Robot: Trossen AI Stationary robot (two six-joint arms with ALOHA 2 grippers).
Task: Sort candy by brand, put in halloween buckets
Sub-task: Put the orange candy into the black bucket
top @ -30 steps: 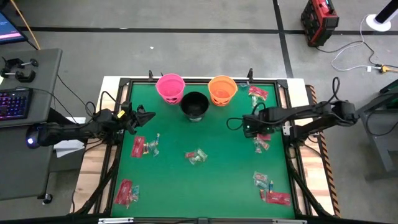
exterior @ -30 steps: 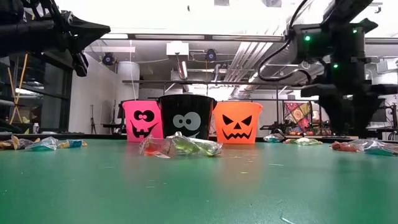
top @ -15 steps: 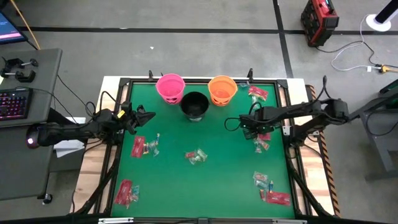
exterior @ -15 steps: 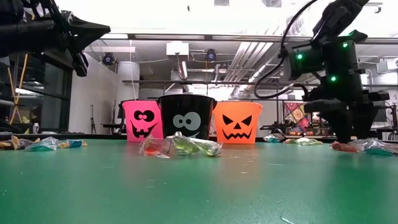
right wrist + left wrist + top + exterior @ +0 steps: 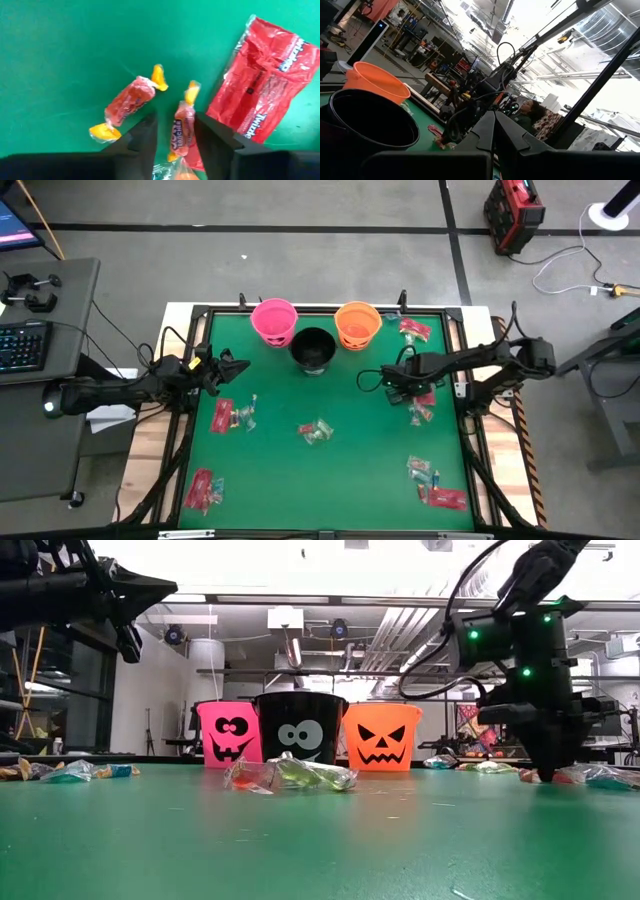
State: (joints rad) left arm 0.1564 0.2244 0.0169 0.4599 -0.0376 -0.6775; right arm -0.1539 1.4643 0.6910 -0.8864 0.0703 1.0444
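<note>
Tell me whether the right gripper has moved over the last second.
Yes. The right gripper has dropped to the green table and shifted slightly toward the orange bucket, now straddling a red, yellow-ended candy.
</note>
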